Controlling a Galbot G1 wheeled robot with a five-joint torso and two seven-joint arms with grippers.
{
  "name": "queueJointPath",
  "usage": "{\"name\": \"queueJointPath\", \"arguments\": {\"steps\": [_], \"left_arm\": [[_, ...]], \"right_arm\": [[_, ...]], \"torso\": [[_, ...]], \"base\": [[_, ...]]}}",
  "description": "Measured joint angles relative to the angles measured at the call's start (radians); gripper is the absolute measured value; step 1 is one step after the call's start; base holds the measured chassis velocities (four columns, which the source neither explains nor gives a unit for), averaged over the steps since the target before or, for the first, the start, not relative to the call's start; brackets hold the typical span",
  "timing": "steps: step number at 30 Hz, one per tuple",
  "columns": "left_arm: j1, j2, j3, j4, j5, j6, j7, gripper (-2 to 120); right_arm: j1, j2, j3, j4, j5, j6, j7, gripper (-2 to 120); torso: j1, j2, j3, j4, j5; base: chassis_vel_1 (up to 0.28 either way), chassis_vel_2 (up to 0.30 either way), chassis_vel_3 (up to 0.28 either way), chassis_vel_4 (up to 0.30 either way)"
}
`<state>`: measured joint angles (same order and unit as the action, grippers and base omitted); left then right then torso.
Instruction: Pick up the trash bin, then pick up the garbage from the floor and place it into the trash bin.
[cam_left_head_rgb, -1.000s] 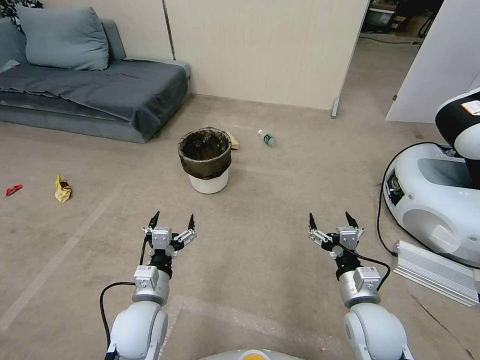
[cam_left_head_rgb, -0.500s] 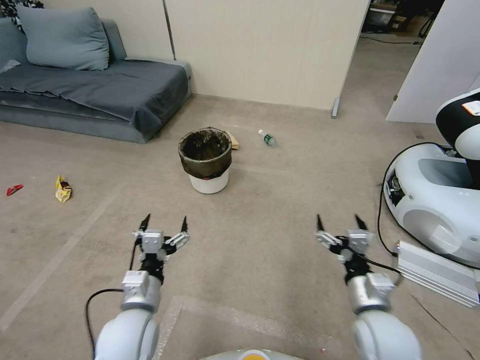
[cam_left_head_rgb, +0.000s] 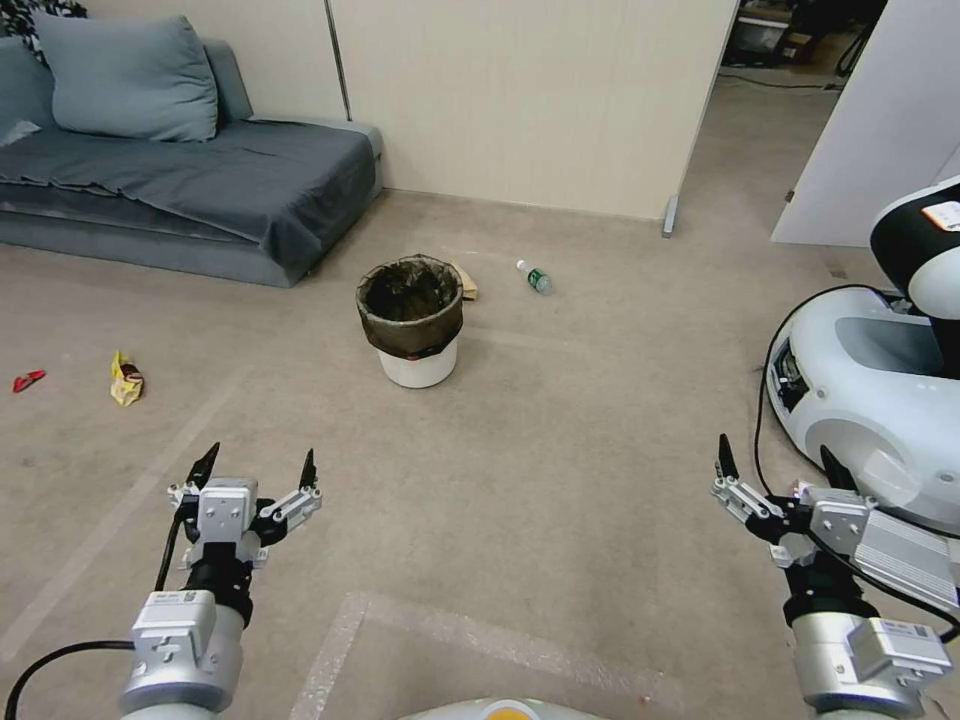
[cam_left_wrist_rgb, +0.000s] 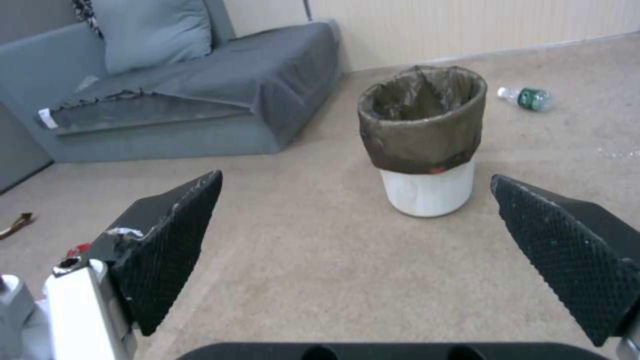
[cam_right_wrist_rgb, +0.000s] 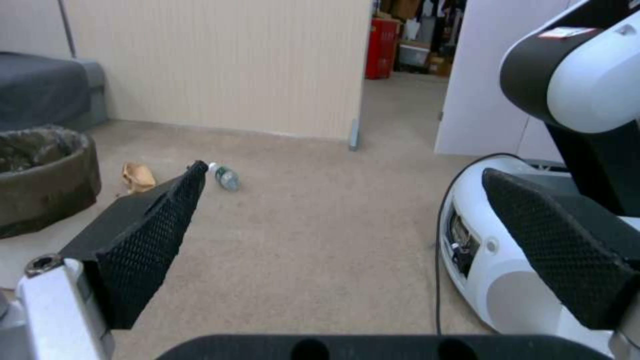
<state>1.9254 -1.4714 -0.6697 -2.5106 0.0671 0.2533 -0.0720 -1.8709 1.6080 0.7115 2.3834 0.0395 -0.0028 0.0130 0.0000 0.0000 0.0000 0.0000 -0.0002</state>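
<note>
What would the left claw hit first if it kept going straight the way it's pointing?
Probably the bin. It stands upright on the floor between the open left claw's fingers in the wrist view, bare carpet before it. The line may tilt down to the carpet first; depth is unclear.

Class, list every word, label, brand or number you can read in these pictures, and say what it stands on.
None can be read.
Green label on the bottle: too small.
Yellow snack wrapper: print blurred.
Orange-white tag on the other robot: illegible.
Sticker on the left gripper wrist: too small.
</note>
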Motion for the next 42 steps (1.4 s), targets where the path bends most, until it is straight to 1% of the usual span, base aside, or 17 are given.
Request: {"name": "queueJointPath", "arguments": {"steps": [10,19,42], "left_arm": [[-0.005,-0.003,0.005,0.004,-0.004,0.000,0.003,100],[-0.012,-0.003,0.010,0.007,-0.005,0.006,0.013,100],[-0.017,-0.004,0.005,0.020,0.005,0.013,0.023,100]], "right_arm": [[-0.001,0.002,-0.013,-0.015,-0.015,0.002,-0.003,100],[-0.005,0.001,-0.039,-0.030,-0.056,0.001,-0.008,100],[-0.003,0.000,-0.036,-0.035,-0.056,0.000,0.010,100]], "torso": [[0.000,0.000,0.000,-0.0001,0.0001],[0.000,0.000,0.000,0.0000,0.0002],[0.000,0.000,0.000,0.0000,0.0002]], "base": [[0.000,0.000,0.000,0.000],[0.000,0.000,0.000,0.000],[0.000,0.000,0.000,0.000]]}}
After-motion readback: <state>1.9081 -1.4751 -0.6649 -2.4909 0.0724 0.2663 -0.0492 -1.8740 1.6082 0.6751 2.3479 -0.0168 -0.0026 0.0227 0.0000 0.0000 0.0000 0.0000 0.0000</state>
